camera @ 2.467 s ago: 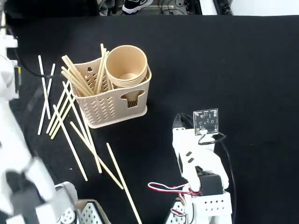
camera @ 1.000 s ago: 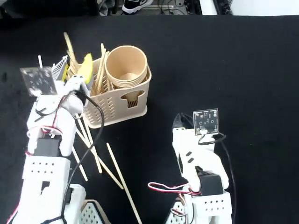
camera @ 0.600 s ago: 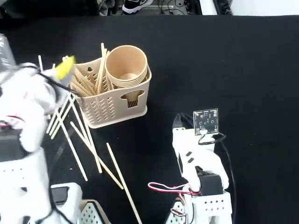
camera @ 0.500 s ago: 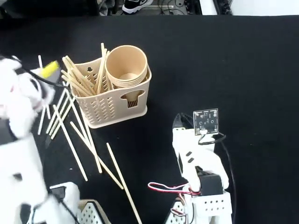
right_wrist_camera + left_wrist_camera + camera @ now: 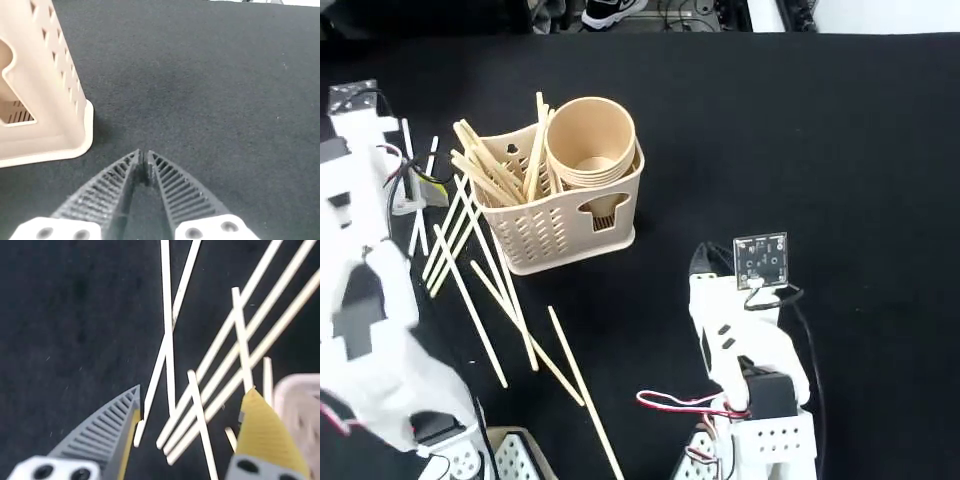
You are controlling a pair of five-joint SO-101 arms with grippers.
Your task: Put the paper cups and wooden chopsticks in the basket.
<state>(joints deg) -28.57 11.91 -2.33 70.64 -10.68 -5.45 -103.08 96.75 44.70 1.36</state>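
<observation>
Already the left gripper (image 5: 194, 390) had swung away from the basket (image 5: 560, 235) and back over the loose chopsticks (image 5: 166, 315) on the black table (image 5: 770, 130). Its jaws were spread wide and held nothing. I judged one load delivered and another pick due. The right gripper (image 5: 143, 155) sat near the basket's corner, jaws pressed together, empty. Farther off, the basket stood upright, with the stowed chopsticks (image 5: 485, 165) leaning fanned in one end and the nested paper cups (image 5: 590, 140) in the other. Several thin pale sticks lay outside, just beside it, crossing one another.
</observation>
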